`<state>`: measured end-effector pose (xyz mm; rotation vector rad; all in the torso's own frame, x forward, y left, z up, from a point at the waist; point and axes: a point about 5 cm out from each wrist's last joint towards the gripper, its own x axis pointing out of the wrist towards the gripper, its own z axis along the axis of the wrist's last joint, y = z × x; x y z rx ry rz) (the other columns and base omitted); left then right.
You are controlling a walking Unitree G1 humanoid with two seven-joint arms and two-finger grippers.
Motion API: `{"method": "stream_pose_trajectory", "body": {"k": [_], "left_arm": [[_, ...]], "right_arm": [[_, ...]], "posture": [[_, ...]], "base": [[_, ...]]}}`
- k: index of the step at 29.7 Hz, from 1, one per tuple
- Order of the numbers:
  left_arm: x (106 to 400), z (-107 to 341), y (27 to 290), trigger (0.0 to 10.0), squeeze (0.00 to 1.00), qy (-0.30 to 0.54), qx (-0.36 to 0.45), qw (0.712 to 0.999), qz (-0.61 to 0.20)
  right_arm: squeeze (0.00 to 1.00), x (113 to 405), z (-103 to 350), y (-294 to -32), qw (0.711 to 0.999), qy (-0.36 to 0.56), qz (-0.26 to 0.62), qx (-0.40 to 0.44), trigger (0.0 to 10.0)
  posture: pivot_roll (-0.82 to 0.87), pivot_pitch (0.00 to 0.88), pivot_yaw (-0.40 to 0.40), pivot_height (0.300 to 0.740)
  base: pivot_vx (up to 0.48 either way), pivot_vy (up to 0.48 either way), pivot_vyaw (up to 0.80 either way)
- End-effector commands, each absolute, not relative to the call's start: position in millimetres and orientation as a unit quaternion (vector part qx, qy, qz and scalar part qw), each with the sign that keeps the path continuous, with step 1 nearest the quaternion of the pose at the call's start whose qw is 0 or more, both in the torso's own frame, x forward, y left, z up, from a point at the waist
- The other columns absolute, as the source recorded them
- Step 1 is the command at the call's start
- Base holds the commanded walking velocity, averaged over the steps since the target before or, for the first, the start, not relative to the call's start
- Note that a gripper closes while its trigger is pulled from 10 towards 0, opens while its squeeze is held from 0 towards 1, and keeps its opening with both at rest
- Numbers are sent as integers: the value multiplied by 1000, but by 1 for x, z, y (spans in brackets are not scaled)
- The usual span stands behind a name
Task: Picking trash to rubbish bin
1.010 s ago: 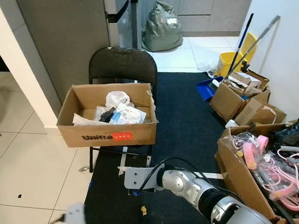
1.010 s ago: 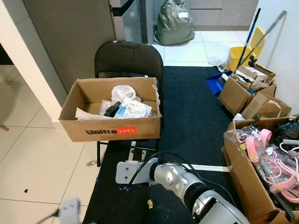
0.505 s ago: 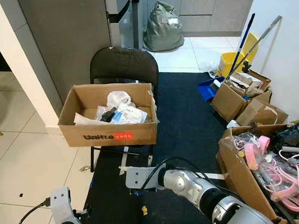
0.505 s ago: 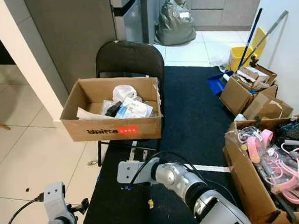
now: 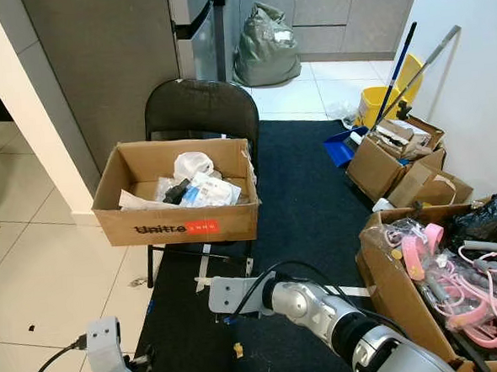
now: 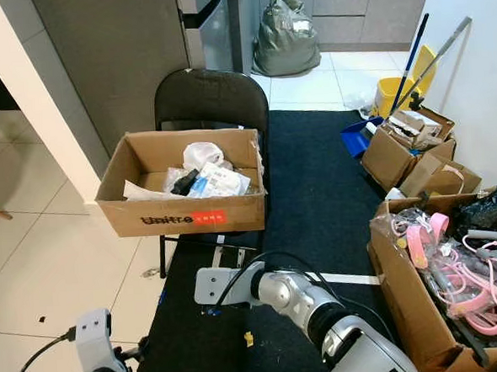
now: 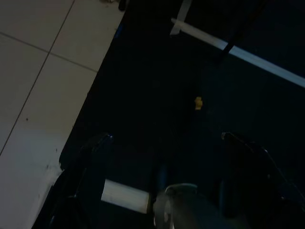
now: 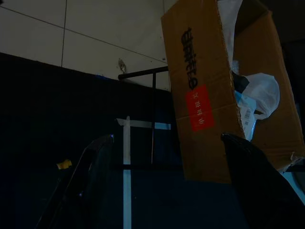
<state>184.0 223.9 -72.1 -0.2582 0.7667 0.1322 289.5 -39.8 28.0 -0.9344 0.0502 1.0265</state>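
While looking down at the dark carpet (image 5: 308, 199), can make out a small yellow scrap (image 5: 238, 349) lying loose just in front of the folding chair (image 5: 200, 109), close to the right arm (image 5: 311, 304). Seems to be the trash to pick (nothing else loose beside it, apart from white tape strips (image 5: 353, 291) stuck on the carpet). Has to go into the cardboard box (image 5: 175, 228) on the chair seat, already holding papers and a white bag, so serving as the bin.

Compared with a second ago: then only a blur at the bottom edge, now clearly the left arm (image 5: 107, 363), low at the left, over the border between tile floor (image 5: 51, 274) and carpet. Looking along the left gripper (image 7: 165, 137), can see both black fingers spread wide with nothing between them, aimed toward the scrap but apart from it. Same for the right gripper (image 8: 167, 137): spread, empty, high over the carpet, facing the box. Hardly moved in that second.

Means only that the reach is set up; no contact yet. Probably needs next to lower the left gripper and centre the scrap between the fingers before closing.
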Motion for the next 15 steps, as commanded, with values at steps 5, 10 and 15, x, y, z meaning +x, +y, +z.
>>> {"method": "stream_pose_trajectory", "body": {"k": [5, 10, 15], "left_arm": [[174, -78, 219, 10000, 0, 391, -127, 910, 57], [172, -79, 219, 10000, 0, 396, -126, 908, 56], [170, -81, 218, 10000, 0, 399, -127, 906, 55]], "right_arm": [[0, 288, 28, -39, 769, 18, 476, -426, 10000], [0, 288, 28, -39, 769, 18, 476, -426, 10000], [0, 288, 28, -39, 769, 18, 476, -427, 10000]], "posture": [[65, 8, 22, 740], [64, 7, 23, 740], [63, 10, 22, 740]], "base": [[0, 0, 0], [0, 0, 0], [0, 0, 0]]}}
